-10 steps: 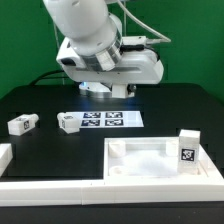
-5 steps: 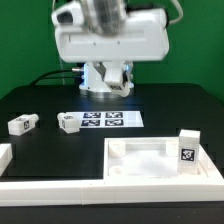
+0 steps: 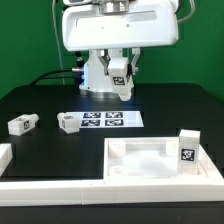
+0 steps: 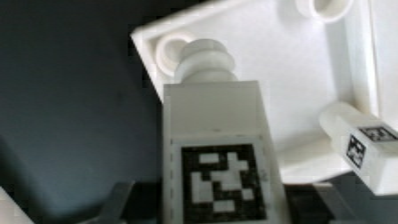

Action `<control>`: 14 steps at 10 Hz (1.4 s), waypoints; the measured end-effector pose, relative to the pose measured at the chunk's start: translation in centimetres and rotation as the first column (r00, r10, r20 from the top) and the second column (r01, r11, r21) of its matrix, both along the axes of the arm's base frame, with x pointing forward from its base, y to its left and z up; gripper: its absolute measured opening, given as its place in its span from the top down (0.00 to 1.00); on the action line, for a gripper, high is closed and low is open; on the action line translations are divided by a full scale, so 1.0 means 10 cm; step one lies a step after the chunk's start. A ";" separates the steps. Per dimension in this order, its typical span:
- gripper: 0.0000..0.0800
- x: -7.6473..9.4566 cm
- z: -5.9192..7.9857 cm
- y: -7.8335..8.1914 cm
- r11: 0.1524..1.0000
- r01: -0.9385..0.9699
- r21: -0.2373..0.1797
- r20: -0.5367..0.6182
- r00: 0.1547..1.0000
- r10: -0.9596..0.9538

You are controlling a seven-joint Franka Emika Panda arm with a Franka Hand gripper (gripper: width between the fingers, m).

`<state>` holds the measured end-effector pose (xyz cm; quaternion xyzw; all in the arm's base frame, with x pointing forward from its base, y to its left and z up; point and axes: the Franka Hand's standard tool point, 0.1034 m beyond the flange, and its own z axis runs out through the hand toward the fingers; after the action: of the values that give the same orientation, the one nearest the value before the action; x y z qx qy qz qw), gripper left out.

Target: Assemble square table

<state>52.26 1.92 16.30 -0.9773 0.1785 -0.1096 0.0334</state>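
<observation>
Lying on the black surface, the square tabletop is carrying, seemingly at its rim, an upright leg block; high above, the gripper is gripping a tagged leg block; two loose leg blocks are lying near the marker board.

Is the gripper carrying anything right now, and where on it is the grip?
Yes. The gripper holds one leg block by its tagged end; the narrower pegged end sticks out free.

Even, bright light on the dark table; white parts nearly overexposed. Wrist view soft, close leg blurred.
</observation>
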 end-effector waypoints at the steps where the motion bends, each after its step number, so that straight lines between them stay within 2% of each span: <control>1: 0.64 0.01 -0.12 0.10 1.000 0.023 -0.011 0.103 0.994 -0.022; 2: 0.64 0.07 -0.28 0.15 1.000 0.011 -0.020 0.130 0.991 -0.009; 4: 0.64 0.53 -0.25 0.22 0.999 0.038 -0.018 0.283 0.959 -0.032; 5: 0.64 0.63 -0.30 0.29 0.998 0.068 -0.019 0.326 0.944 -0.058; 6: 0.64 0.61 -0.30 0.30 0.997 0.055 -0.047 0.364 0.931 -0.035; 7: 0.64 0.58 -0.32 0.28 0.997 0.043 -0.061 0.354 0.935 -0.019; 9: 0.64 0.57 -0.35 0.27 0.997 0.033 -0.073 0.353 0.936 -0.005; 10: 0.64 0.48 -0.50 0.26 0.994 0.013 -0.108 0.342 0.939 0.025; 11: 0.64 0.55 -0.53 0.14 0.988 -0.023 -0.151 0.324 0.943 0.071; 12: 0.64 0.72 -0.43 0.03 0.987 -0.016 -0.160 0.346 0.935 0.071; 14: 0.64 0.94 -0.36 -0.09 0.986 -0.004 -0.168 0.370 0.927 0.067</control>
<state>61.66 1.03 12.74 -0.9408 0.1414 -0.3077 -0.0118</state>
